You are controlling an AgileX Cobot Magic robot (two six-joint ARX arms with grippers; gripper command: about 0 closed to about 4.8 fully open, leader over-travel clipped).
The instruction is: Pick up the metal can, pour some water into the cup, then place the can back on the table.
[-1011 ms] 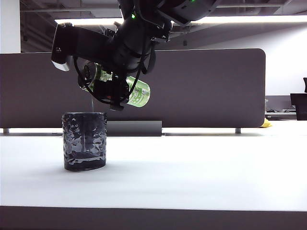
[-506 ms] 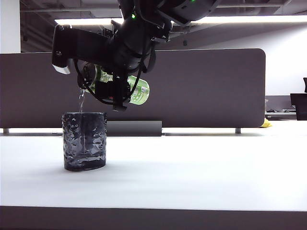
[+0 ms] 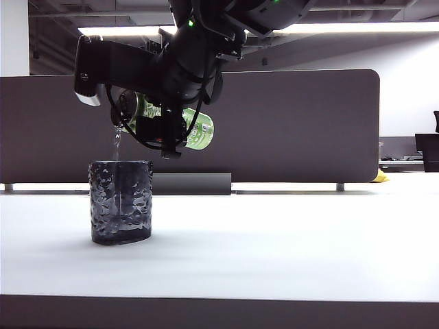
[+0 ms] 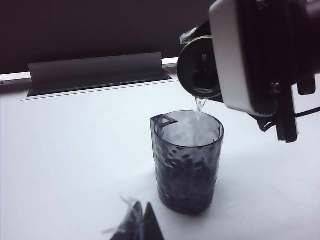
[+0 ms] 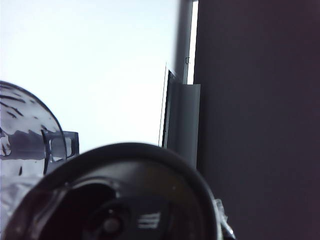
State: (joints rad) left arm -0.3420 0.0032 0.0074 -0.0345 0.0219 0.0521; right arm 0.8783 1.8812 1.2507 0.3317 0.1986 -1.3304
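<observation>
Right tool [image 3: 161, 127] sits upper left in the exterior view, clamped around the middle of the metal can [image 3: 195, 130], tipped nearly flat with its mouth over the cup [image 3: 121, 202]. A thin stream of water [image 3: 116, 140] drops in. Left tool [image 4: 137, 225] only shows blurry tips low in its wrist view, apparently parked; it's closed. Thin can walls probably dent easily and get slick when wet, so a mid-body grip looks smart. Cup stands on the table [image 3: 274, 247].
</observation>
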